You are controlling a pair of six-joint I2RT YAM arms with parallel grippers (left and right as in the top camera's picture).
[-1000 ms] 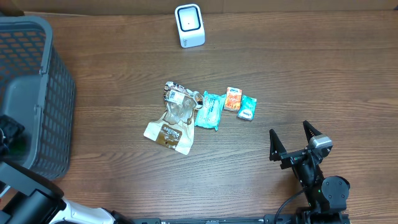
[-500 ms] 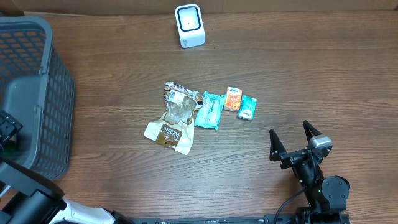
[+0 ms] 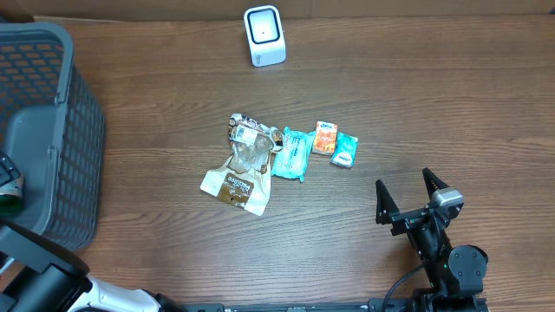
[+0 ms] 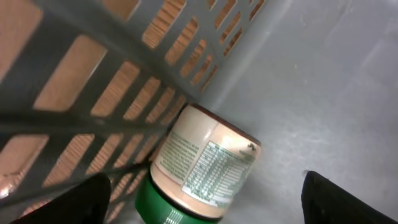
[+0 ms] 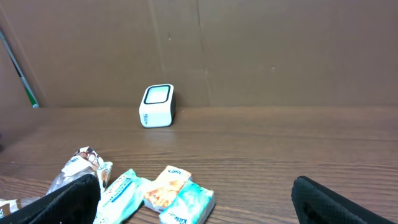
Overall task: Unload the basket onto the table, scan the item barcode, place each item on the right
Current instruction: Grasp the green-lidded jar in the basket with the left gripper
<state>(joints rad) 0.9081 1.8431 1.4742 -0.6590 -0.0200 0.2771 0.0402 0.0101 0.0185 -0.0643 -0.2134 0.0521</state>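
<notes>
grey basket [image 3: 78, 130] at far left holds the jar [image 4: 202, 165], lying on its side against the wall. left hand [image 4: 214, 198] hangs over it, released, grasping nothing. pouch [image 3: 238, 169] and packets [image 3: 292, 153] lie mid-desk [image 3: 434, 87], scanner [image 3: 264, 35] behind them. right hand [image 3: 403, 182] spread wide, empty.
</notes>
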